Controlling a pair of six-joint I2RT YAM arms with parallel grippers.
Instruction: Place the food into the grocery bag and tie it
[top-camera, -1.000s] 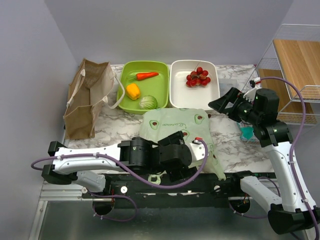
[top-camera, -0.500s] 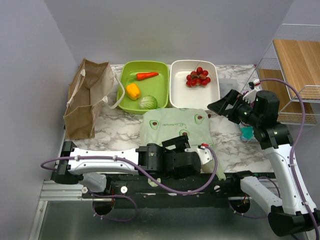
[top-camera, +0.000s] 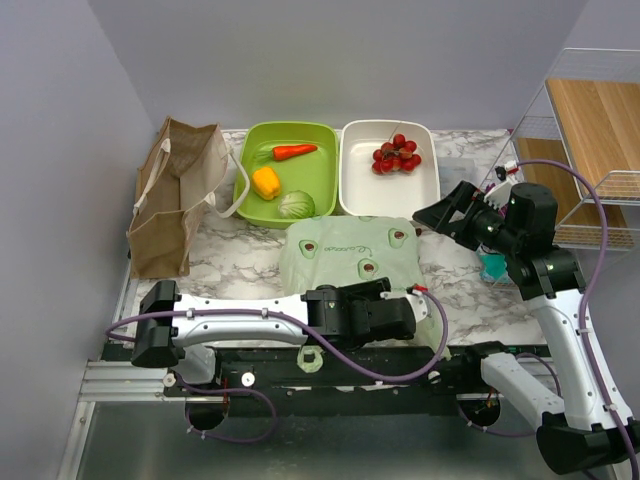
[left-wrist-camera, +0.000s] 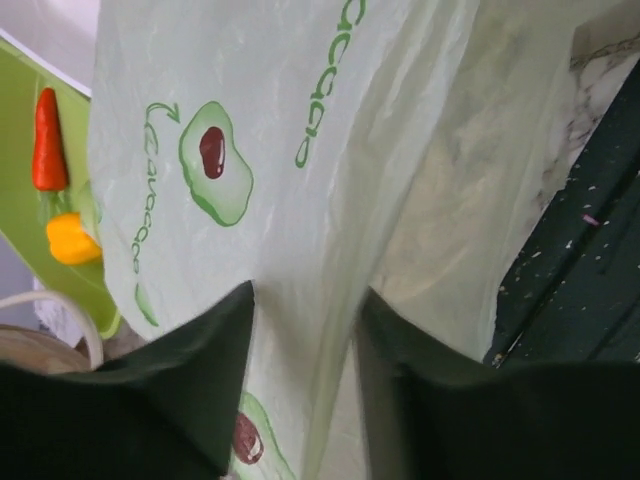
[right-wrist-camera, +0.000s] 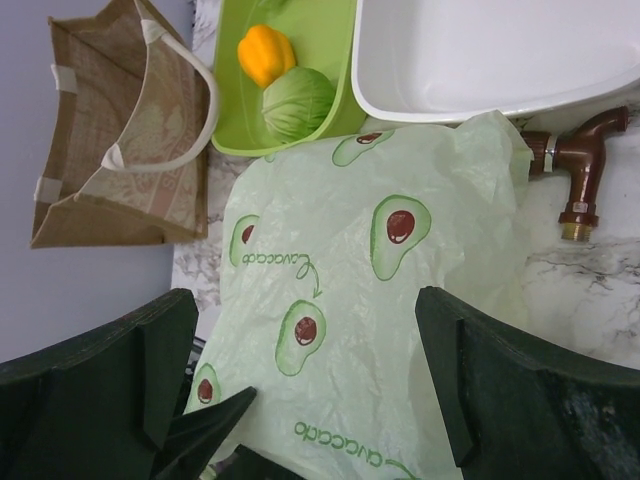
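Your L gripper (left-wrist-camera: 305, 292) straddled near edge of grocery bag (left-wrist-camera: 300, 150); maybe pinching, can't tell. R gripper (right-wrist-camera: 300, 300) hung over it, jaws wide.

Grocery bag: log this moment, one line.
grocery bag flat | left fingers straddle a fold | right fingers open, off bag | tomatoes, pepper, cabbage unbagged
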